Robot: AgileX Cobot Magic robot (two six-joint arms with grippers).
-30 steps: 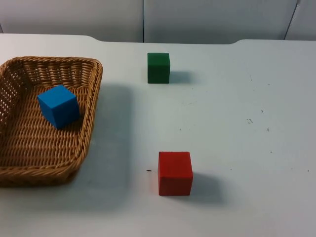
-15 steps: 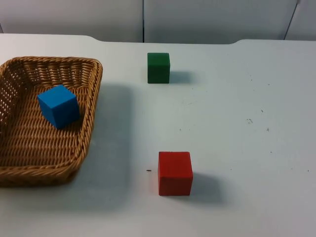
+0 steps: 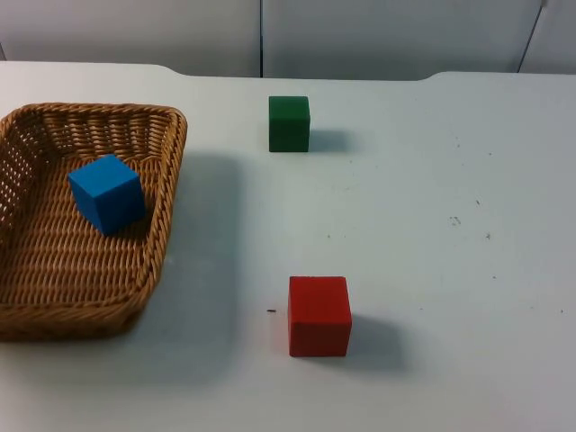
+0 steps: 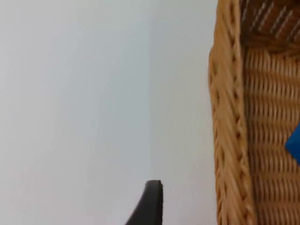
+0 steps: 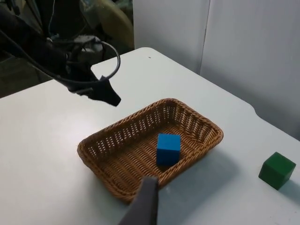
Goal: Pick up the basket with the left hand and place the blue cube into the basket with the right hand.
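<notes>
From the top view you see the basket (image 3: 85, 220) sitting on the table (image 3: 432, 225) at its left side, with the blue cube (image 3: 107, 193) inside it, close to the right wall. A green cube (image 3: 289, 123) stands farther back, near the middle, and a red cube (image 3: 319, 315) sits nearer the front, both well apart from the basket.

In the left wrist view you get the basket's woven rim (image 4: 229, 117) running alongside bare table, a sliver of the blue cube (image 4: 294, 143) inside, and one black fingertip just outside the rim, not touching it.

The right wrist view looks from a distance onto the whole basket (image 5: 117, 152) with the blue cube (image 5: 168, 148) in it (resting flat on the weave). You can see the left gripper (image 5: 105, 93) hanging above the table just beyond the basket's far side, holding nothing; whether either gripper's fingers are parted, you cannot tell. The green cube (image 5: 277, 170) sits off to the side.
</notes>
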